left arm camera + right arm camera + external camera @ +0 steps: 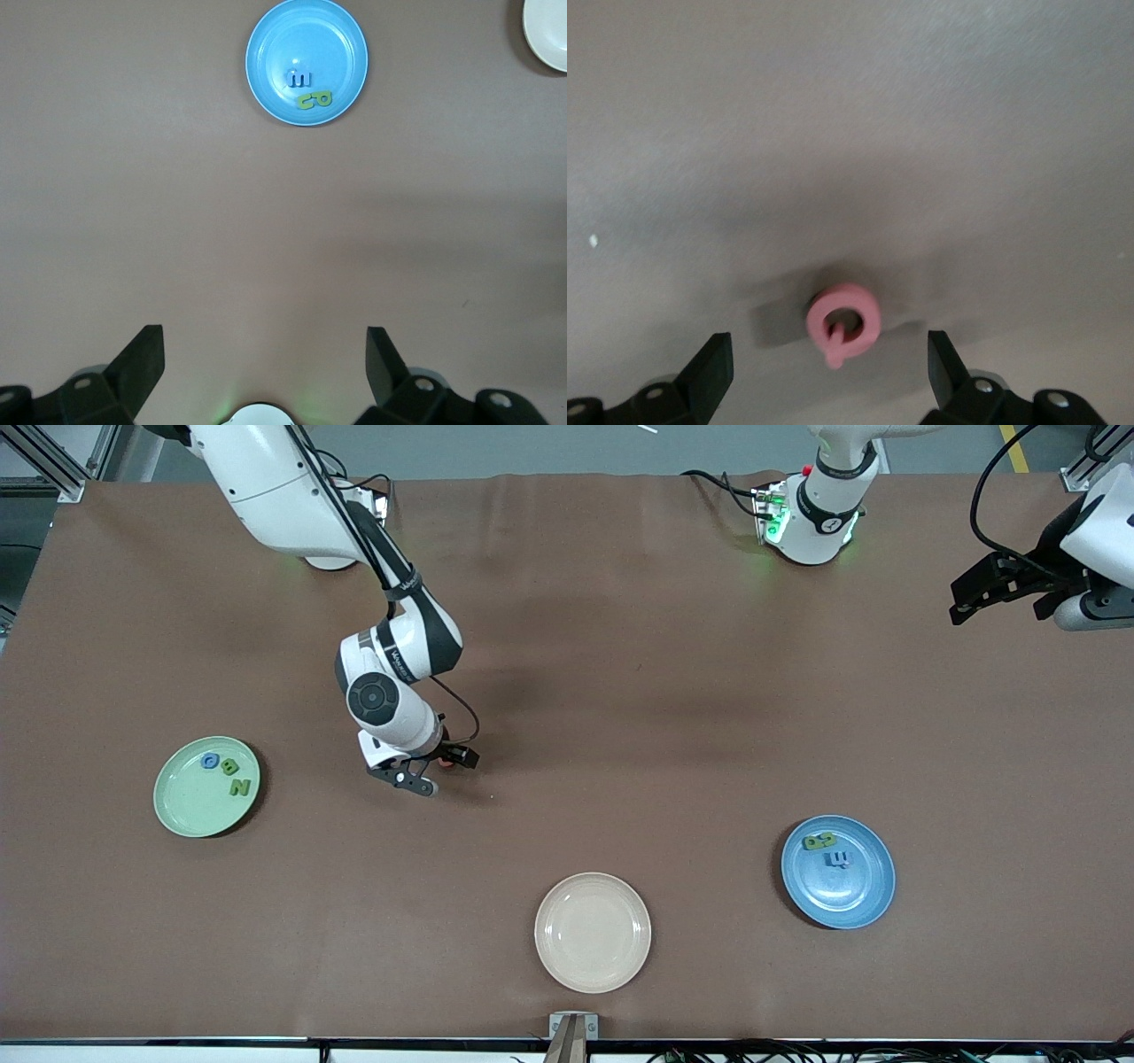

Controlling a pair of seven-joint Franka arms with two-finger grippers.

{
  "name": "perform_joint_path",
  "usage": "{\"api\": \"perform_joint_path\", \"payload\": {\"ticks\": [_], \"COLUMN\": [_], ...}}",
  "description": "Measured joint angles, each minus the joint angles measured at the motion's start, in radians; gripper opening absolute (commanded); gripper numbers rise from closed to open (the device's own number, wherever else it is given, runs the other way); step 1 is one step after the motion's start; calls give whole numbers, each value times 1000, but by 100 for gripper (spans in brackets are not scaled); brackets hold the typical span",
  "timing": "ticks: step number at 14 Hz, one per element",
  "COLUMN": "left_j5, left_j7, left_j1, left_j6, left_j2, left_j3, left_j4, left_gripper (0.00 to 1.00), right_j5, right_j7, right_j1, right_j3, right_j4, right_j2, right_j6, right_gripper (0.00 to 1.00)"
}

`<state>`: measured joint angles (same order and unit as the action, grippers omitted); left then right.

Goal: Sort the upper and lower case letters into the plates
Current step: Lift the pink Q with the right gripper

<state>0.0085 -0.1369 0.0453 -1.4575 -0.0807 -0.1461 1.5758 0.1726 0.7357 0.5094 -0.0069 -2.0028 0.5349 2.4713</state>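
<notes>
A red-pink letter Q lies on the brown table, between the open fingers of my right gripper, which hangs low just above it. In the front view the gripper is over the table between the green plate and the middle, and the letter barely shows. The mint green plate holds a blue letter, a green B and a green N. The blue plate holds green letters and a blue one. My left gripper waits open and empty, high at its end of the table.
A cream-beige plate lies empty near the front camera's edge of the table. The left wrist view shows the blue plate with its letters and the cream plate's rim. The arms' bases stand at the table's edge farthest from the camera.
</notes>
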Motion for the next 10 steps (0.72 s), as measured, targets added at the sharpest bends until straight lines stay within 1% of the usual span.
{"api": "perform_joint_path", "payload": {"ticks": [4, 10], "left_j5": [0, 0], "left_j7": [0, 0], "left_j1": [-1, -1], "left_j6": [0, 0], "left_j2": [0, 0], "left_j3": [-1, -8], "left_j4": [2, 4], "left_gripper": [100, 100], "right_j5": [4, 4], "right_j7": [2, 1], "right_j1": [7, 5], "right_j3": [-7, -15], "right_j4": [0, 0], "right_j2": [0, 0], "right_j6": [4, 5], "right_gripper": [82, 67]}}
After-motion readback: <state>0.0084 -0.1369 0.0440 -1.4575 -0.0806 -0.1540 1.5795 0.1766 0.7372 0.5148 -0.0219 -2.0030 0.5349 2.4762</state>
